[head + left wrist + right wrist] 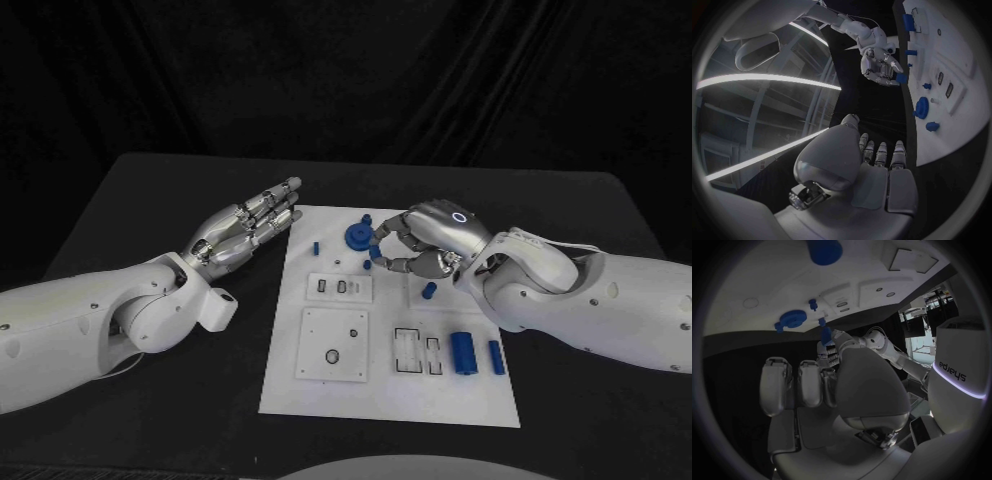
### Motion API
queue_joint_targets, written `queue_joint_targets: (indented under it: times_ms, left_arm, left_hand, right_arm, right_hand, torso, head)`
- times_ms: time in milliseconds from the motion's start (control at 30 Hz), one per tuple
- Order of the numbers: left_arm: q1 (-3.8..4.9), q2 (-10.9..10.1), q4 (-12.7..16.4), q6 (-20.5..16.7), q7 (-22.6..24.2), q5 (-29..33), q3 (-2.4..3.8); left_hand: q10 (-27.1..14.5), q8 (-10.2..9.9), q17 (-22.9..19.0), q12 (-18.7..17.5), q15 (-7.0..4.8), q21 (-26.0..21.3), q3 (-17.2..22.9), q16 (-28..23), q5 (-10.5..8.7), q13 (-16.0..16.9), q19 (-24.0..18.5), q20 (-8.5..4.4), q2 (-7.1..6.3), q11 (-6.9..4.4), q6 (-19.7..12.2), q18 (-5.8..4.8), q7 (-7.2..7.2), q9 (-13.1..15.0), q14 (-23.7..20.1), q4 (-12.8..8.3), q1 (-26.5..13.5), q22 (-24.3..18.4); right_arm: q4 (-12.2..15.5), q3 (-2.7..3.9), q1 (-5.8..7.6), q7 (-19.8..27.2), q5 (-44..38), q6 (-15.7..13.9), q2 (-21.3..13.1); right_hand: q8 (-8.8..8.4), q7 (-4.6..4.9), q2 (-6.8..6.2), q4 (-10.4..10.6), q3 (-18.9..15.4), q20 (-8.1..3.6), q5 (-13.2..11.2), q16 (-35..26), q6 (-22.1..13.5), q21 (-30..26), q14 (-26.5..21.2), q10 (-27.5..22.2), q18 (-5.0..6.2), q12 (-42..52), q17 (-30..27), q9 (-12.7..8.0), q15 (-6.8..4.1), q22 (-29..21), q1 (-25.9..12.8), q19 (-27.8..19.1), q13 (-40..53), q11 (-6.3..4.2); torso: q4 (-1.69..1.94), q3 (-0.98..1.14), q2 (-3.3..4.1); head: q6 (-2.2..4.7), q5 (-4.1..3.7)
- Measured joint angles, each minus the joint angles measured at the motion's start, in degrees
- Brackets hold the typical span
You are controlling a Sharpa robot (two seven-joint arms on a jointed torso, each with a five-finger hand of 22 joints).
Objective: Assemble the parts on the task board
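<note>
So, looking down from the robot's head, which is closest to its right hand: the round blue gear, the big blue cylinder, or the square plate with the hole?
From the right hand:
1. Round blue gear, beside its fingers at the board's far end.
2. Big blue cylinder, on the board's near right.
3. Square plate with the hole, near left; farthest, though not by much.

I saw the task board (387, 400) lying in the middle of the desk (144, 200). The left robot hand (248, 230) lay just left of the board's far corner, off its edge. The right robot hand (426, 240) hung over the board's far right part, beside the round part (356, 237) near the far edge. Two upright-lying cylinders (463, 352) sat side by side on the board's right, nearer me, with the recessed plates (333, 343) to their left.
</note>
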Motion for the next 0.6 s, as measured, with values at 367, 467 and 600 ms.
queue_joint_targets:
  times_ms: [367, 467, 600]
  left_arm:
    - [0.00, 0.48, -0.20, 0.30, -0.07, 0.00, 0.00]
    - [0.00, 0.53, -0.24, 0.39, -0.09, 0.00, 0.00]
    - [0.00, 0.61, -0.26, 0.45, -0.12, 0.00, 0.00]
  left_hand:
    - [0.00, 0.00, 0.00, 0.00, 0.00, 0.00, 0.00, 0.00, 0.00, 0.00, 0.00, 0.00, 0.00, 0.00, 0.00, 0.00, 0.00, 0.00, 0.00, 0.00, 0.00, 0.00]
    - [0.00, 0.00, 0.00, 0.00, 0.00, 0.00, 0.00, 0.00, 0.00, 0.00, 0.00, 0.00, 0.00, 0.00, 0.00, 0.00, 0.00, 0.00, 0.00, 0.00, 0.00, 0.00]
    - [0.00, 0.00, 0.01, 0.00, 0.00, 0.00, 0.00, 0.00, 0.00, 0.00, 0.00, 0.00, 0.00, 0.00, 0.00, 0.00, 0.00, 0.00, 0.00, 0.00, 0.00, 0.00]
  right_arm:
    - [-2.25, -0.01, -1.35, 0.04, 0.33, 3.25, 3.43]
    - [-2.47, -0.01, -1.48, -0.01, 0.37, 3.88, 3.81]
    - [-2.74, 0.00, -1.63, -0.06, 0.43, 4.45, 4.27]
  right_hand:
    - [0.18, 0.20, -0.01, -0.09, -0.09, 0.00, 0.01, -0.14, -0.21, -0.12, 0.00, 0.00, 0.00, 0.00, -0.47, 0.00, 0.00, -0.01, -0.45, 0.00, -0.01, 0.00]
    - [0.19, 0.24, -0.08, -0.16, -0.16, 0.00, 0.01, -0.70, -0.25, -0.35, 0.00, 0.00, 0.00, 0.00, -1.11, 0.01, 0.00, -0.01, -0.53, 0.00, -0.01, 0.00]
    - [0.20, 0.30, -0.08, -0.15, -0.16, 0.00, 0.00, -0.70, -0.31, -0.35, 0.00, 0.00, 0.00, 0.00, -1.17, 0.02, 0.00, -0.01, -0.53, 0.00, -0.01, 0.00]
  torso:
    - [-0.01, 0.01, 0.00]
    - [-0.01, 0.02, -0.01]
    - [-0.02, 0.02, -0.01]
  head:
    - [-0.20, -0.04]
    - [-0.29, -0.04]
    - [-0.32, -0.09]
